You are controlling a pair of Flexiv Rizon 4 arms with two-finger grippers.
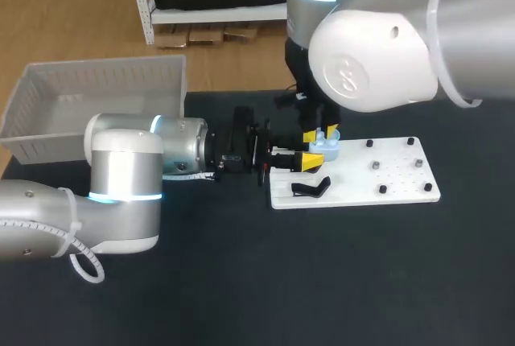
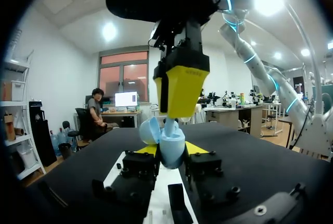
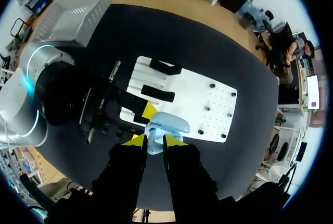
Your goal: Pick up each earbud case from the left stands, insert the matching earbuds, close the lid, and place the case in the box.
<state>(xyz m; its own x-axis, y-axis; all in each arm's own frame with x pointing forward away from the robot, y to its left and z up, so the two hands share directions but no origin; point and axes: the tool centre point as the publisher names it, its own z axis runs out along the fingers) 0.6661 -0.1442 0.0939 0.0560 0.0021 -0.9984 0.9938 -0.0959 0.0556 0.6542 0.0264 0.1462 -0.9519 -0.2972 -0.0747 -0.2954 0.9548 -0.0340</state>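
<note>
Left wrist view gives me the clearest look at the earbud case: a small, rounded, pale blue shell, glossy, standing upright with its lid swung open and tipped back to one side. It sits between the yellow tips of my left gripper, which press on it from both sides, so those jaws are clamped on the case.

My right gripper hangs straight above the case, pointing down into its open mouth. Its jaws are almost together, pinching a slim pale blue earbud whose lower end reaches into the case.

From the head view, the case is held just above the far left part of the white board, which lies on the dark table. Two black stands rest on that board beside the left gripper, and small dark pegs dot the board's far half. The grey box stands well apart, at the table's far left corner, behind my left arm.
</note>
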